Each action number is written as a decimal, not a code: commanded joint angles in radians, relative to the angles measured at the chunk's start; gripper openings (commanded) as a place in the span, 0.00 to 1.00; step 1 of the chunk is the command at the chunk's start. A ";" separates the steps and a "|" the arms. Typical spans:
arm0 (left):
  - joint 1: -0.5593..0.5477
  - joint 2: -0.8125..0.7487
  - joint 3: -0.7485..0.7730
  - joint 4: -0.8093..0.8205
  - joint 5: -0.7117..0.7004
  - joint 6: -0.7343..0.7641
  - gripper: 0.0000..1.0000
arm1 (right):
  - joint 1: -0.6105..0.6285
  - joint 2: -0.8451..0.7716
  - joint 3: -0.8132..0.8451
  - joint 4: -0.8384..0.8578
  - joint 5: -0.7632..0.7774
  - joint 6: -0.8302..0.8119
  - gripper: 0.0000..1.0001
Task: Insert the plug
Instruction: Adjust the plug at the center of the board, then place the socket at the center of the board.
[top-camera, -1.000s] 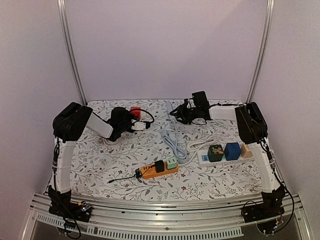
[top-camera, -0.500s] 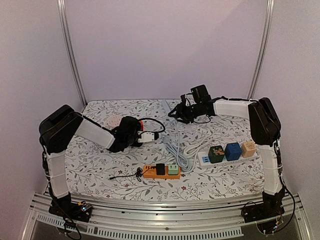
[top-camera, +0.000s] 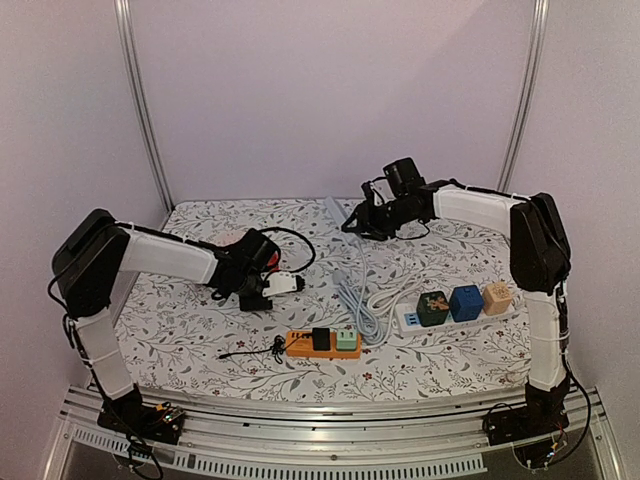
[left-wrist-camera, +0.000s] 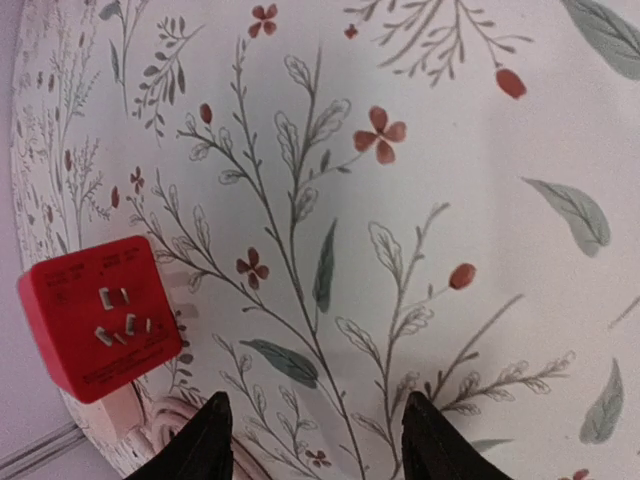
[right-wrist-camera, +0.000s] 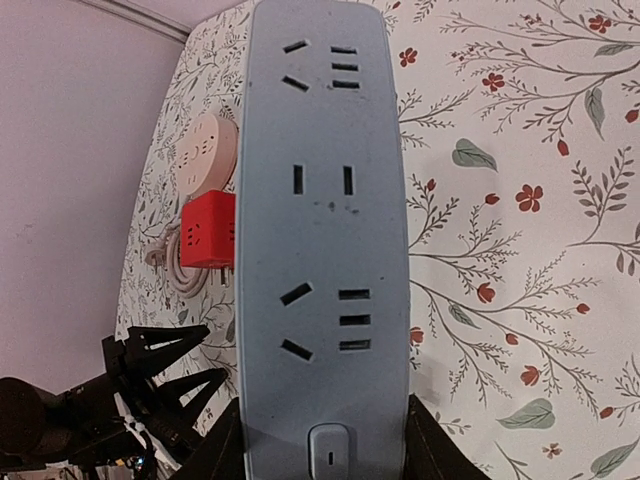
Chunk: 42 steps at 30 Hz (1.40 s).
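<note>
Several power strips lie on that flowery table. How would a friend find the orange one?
Start at the floral table and look to its near edge, about the middle. The orange strip lies there, with a black block and a green one on it; the white strip to its right carries three cubes.

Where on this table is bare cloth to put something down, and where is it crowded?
Bare cloth lies left of the orange power strip, toward the left arm, and between the white power strip and the near edge. The middle is crowded with the grey cable.
</note>
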 joint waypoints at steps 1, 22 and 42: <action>0.002 -0.129 0.102 -0.424 0.208 -0.114 0.57 | 0.013 -0.093 0.062 -0.126 0.014 -0.110 0.00; 0.496 -0.505 0.098 -0.642 0.545 -0.418 0.68 | 0.416 0.118 0.228 -0.355 0.339 -1.380 0.00; 0.510 -0.375 0.092 -0.544 0.507 -0.514 0.86 | 0.417 0.264 0.206 -0.346 0.329 -1.550 0.12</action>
